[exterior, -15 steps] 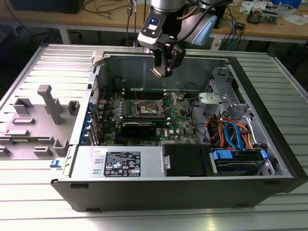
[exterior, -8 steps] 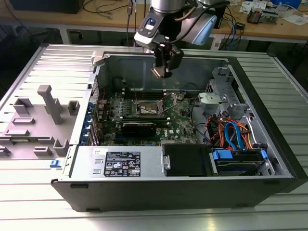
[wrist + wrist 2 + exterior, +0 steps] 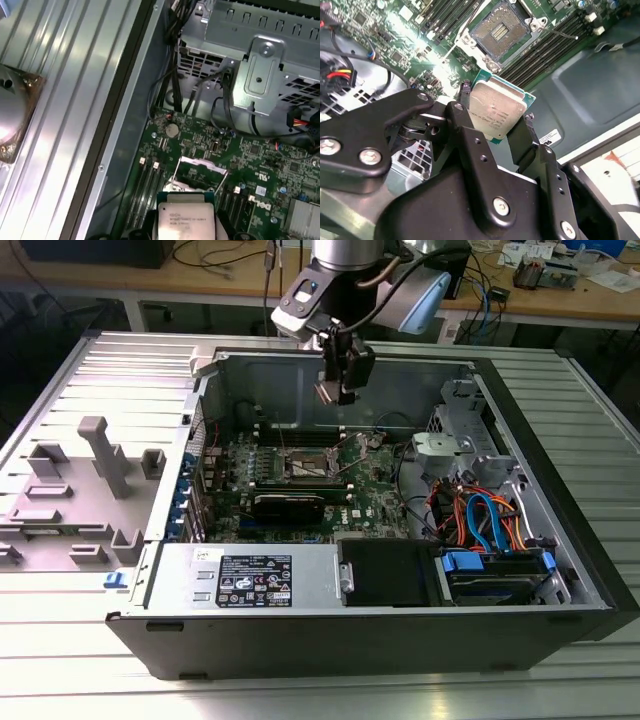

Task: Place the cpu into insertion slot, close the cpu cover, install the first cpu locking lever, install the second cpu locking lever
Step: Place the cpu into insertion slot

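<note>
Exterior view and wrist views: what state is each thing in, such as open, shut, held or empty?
gripper: shut on the cpu.
cpu: held in the air, not yet in the slot.
insertion slot: empty and uncovered.
cpu cover: appears swung open.
computer case: lying on its side, side panel off.

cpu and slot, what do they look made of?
cpu: dull silver-grey metal lid with a matte sheen, on a green edge, likely circuit laminate. slot: dark centre, probably plastic, ringed by a bright metal frame that glints.
</note>
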Controlling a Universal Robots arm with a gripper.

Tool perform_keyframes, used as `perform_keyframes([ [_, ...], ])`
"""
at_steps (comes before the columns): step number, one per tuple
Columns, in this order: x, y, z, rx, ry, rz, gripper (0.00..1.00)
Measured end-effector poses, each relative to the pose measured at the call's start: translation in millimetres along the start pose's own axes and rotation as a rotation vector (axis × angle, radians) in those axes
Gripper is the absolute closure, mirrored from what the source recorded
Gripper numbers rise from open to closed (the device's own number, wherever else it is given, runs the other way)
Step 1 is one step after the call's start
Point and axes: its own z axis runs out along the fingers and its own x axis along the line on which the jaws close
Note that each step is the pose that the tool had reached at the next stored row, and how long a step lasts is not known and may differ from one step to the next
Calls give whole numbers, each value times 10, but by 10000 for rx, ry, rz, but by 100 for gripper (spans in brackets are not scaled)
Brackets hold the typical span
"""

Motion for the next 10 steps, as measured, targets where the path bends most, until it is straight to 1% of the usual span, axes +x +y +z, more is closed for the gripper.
perform_keyframes([
  [3, 0, -1, 16, 3, -35, 415, 45],
  [4, 0, -2, 30, 10, -61, 729, 45],
  [6, 0, -3, 48, 25, -85, 1047, 45],
  [7, 0, -4, 63, 76, -98, 1329, 45],
  [9, 0, -4, 69, 189, -84, 1516, 45],
  [10, -2, -5, 81, 278, -72, 1667, 45],
])
